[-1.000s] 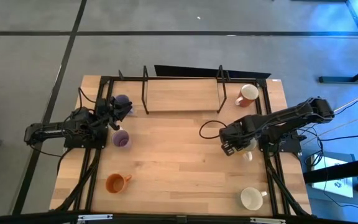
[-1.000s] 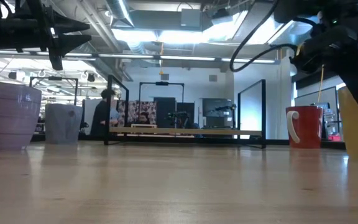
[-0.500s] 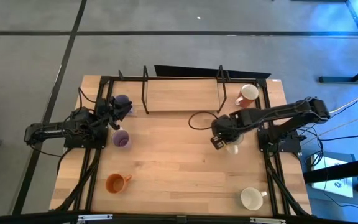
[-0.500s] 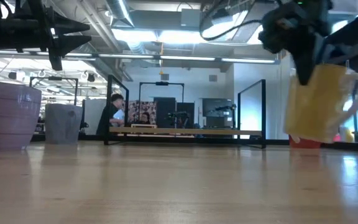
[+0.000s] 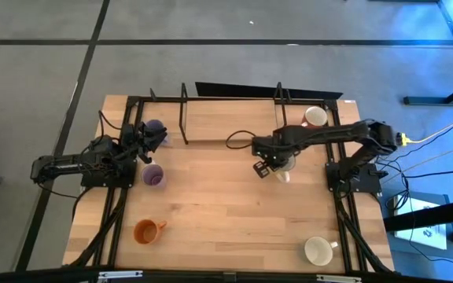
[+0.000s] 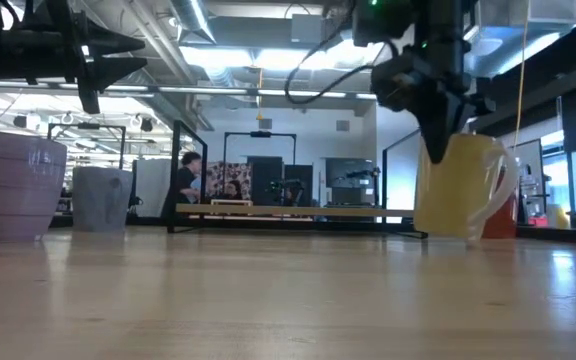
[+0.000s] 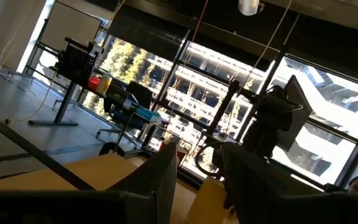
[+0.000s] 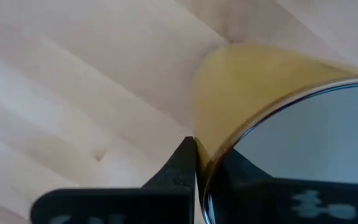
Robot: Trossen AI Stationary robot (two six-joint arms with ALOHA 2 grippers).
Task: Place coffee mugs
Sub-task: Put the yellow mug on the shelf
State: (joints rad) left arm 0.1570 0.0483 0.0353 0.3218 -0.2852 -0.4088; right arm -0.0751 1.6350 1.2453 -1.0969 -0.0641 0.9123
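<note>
My right gripper is over the table's middle right, shut on a yellow mug that tilts just above the wood. My left gripper waits open at the left side, raised beside a lavender mug. A second lavender mug stands just nearer. An orange mug sits upright near the left front. A cream-white mug stands at the right front. The red mug with a cream-white inside stands at the far right. My right gripper pinches the yellow mug's rim, one finger outside the wall and one inside the hollow. It comes from above, pointing down. The mug hangs tilted below the fingers, handle away from them. Whether its base touches the table I cannot tell.
A black wire rack stands along the table's far edge, its posts just beyond the held mug. A black cable loops off the right arm. Bare wood spreads across the middle and the near half. People show in the room beyond.
My right gripper has carried the yellow mug from the table's right side toward the left and the far edge, up to the rack's right post. The mug has swung along tilted, close to the wood. The left arm has kept still.
</note>
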